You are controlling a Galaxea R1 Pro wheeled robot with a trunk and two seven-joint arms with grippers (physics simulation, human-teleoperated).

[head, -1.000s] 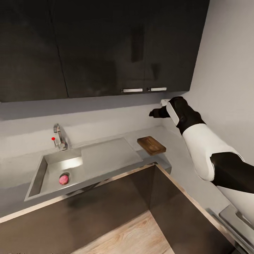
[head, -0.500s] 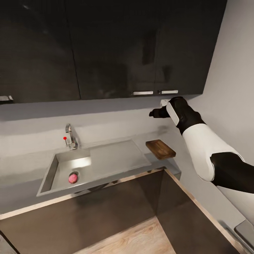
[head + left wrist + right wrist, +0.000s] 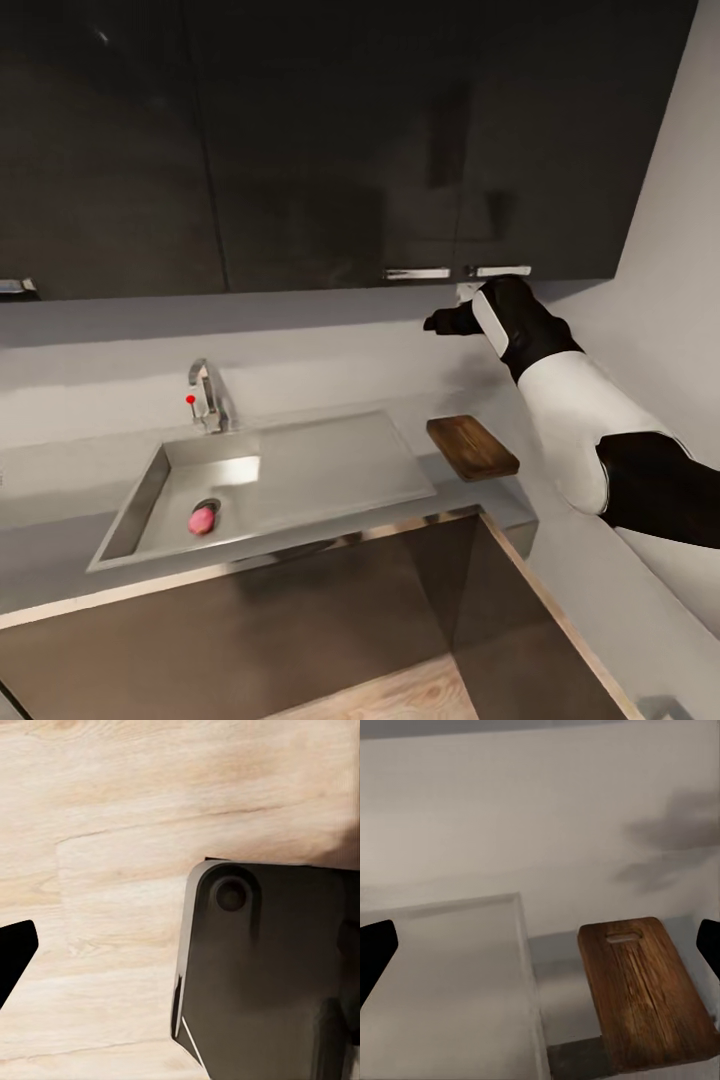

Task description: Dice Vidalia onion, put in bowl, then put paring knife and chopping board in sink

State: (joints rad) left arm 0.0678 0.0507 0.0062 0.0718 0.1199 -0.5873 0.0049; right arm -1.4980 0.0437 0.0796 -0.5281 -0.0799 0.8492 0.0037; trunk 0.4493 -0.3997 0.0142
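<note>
Dark wall cabinets (image 3: 330, 140) hang ahead of us, above the grey surface (image 3: 60, 470) that carries the steel sink (image 3: 300, 470) and its faucet (image 3: 208, 395). We judge the step in hand to be the approach, with nothing grasped yet. Our right gripper (image 3: 447, 320) is raised near the wall, well above the chopping board (image 3: 472, 447). From the right wrist view its fingers (image 3: 375, 949) stand wide, one tip at each edge of the frame, with the board lying between and beyond them, empty. Of the left fingers (image 3: 13, 952) we see one dark tip over the wooden floor (image 3: 112, 810), beside our own dark base (image 3: 262, 967); we cannot tell their spread.

The Vidalia onion (image 3: 201, 519) rests in the sink basin, far from the right fingers, down and across past the drainboard. To do this well, we should bring the base close and square to the sink before reaching, then lower open fingers straight over the onion. We cannot make out the paring knife or bowl.
</note>
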